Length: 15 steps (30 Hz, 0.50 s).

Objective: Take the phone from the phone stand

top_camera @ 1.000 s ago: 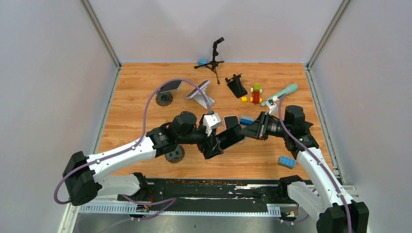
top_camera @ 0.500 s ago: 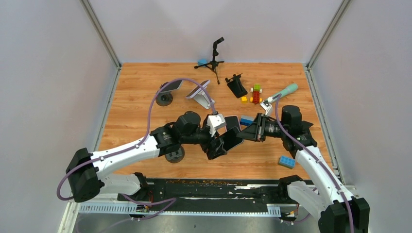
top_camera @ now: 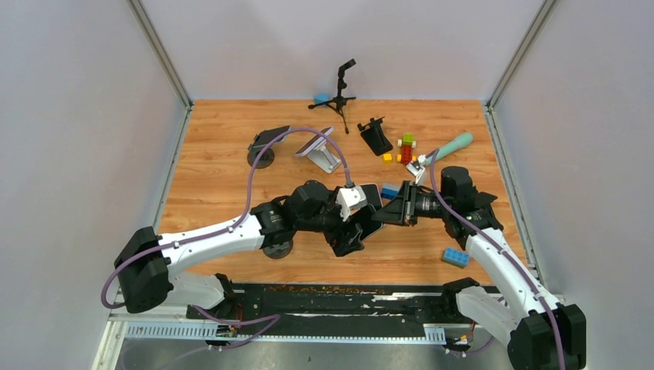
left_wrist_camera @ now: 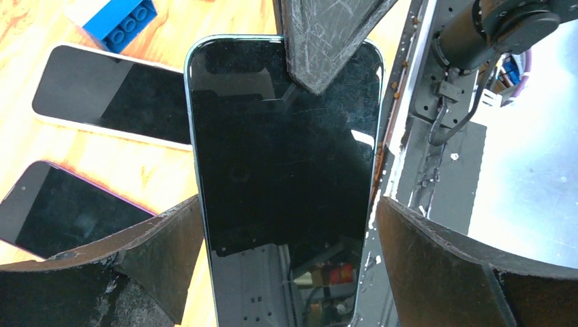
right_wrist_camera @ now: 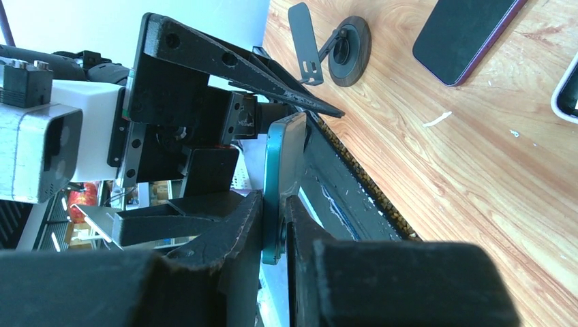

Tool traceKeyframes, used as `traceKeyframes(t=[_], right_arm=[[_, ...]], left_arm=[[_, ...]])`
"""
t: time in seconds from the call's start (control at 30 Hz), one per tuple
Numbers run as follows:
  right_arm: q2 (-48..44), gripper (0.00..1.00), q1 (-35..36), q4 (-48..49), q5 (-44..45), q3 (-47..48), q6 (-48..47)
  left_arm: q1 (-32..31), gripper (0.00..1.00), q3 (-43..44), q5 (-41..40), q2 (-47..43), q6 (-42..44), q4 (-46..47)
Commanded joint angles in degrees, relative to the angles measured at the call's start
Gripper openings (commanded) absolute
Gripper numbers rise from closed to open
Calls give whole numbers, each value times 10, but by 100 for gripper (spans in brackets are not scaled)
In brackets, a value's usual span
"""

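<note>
Where the two arms meet over the near-centre of the light-wood table (top_camera: 216,162), the dark-screened smartphone w/ teal metal edge (left_wrist_camera: 286,157) is held in the air, clear of the tabletop.

R gripper (right_wrist_camera: 274,204): closed on the phone's top end. In the R wrist view the phone is edge-on, clamped between both black fingers, one on the screen side and one on the back. In the L wrist view one scuffed finger overlaps the top of the screen.

L gripper (left_wrist_camera: 287,211): jaws spread wide, one finger along each long side of the phone's lower half. Tips sit just beside the edges; contact cannot be confirmed. No clamp evident.

Black round-based phone stand (top_camera: 276,248): on the table nr the near edge, left of centre, partly under the L forearm. The phone is apart from it, to its right and raised.

Other items, per L wrist view:
- White-edged phone (left_wrist_camera: 109,95), flat on the table, screen up, beside the held phone.
- Purple-edged phone (left_wrist_camera: 61,211), flat, screen up, just beside the white-edged one.
- Blue toy brick (left_wrist_camera: 116,20), just beyond the white-edged phone.

Far half of the table, per top view: white wedge stand (top_camera: 324,158) carrying a phone, black tripod stand (top_camera: 339,92) at the far edge.
</note>
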Motion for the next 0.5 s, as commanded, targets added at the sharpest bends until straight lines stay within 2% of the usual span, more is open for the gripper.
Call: traceKeyframes(t=[0.0, 0.07, 0.13, 0.3, 0.4, 0.47], right_arm=[[4, 0, 7, 48, -24, 20, 19], [6, 0, 7, 49, -23, 19, 19], [8, 0, 8, 49, -22, 18, 19], [13, 0, 9, 51, -21, 14, 18], [19, 0, 10, 53, -20, 11, 19], [21, 0, 11, 53, -17, 8, 19]], left_arm=[[-8, 100, 20, -26, 11, 22, 13], [-8, 100, 20, -39, 12, 30, 6], [-9, 95, 19, -53, 12, 34, 0], [-10, 71, 19, -74, 7, 37, -14], [-10, 63, 21, -85, 5, 33, -18], [-10, 52, 23, -87, 7, 30, -21]])
